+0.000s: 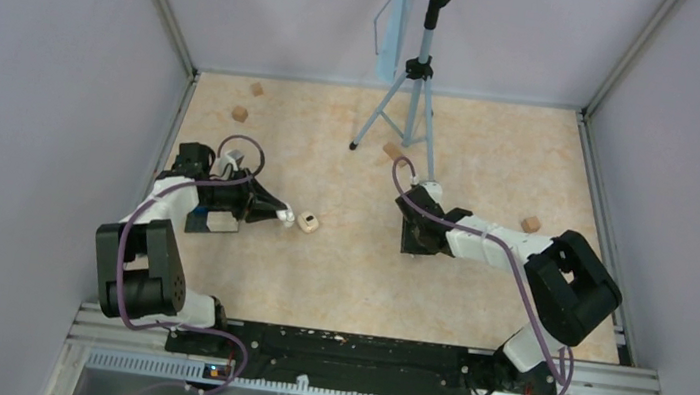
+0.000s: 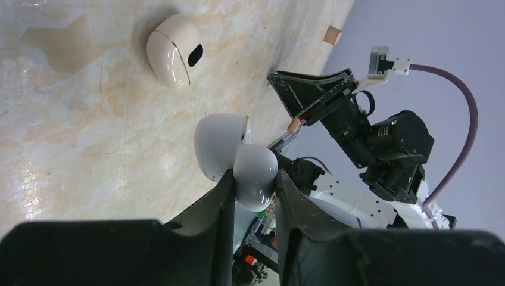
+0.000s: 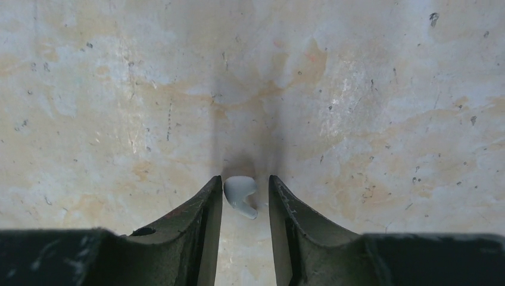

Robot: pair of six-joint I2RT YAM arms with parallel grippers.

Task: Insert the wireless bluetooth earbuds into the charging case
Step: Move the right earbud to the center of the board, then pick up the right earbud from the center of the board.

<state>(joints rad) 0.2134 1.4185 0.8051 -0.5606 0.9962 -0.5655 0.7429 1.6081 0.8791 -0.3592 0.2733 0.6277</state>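
The right tool (image 3: 245, 182) stands slightly spread around one earbud (image 3: 240, 194) that lies on the table (image 3: 357, 89), well to the right of the charging case (image 2: 217, 143), which the left tool (image 2: 254, 176) pinches. The earbud looks featherlight, hard and slick. A gentle pinch across its rounded head seems safest.

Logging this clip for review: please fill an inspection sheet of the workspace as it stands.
Surface: marbled beige table, speckled.
Job's things: open charging case in left claw; second case on table; earbud on table inside right claw.
Clutter: four wooden blocks; tripod.
Claws: left claw shut on charging case; right claw open, straddling earbud.
Cables: purple cables looping along both arms.
Surroundings: grey walls.
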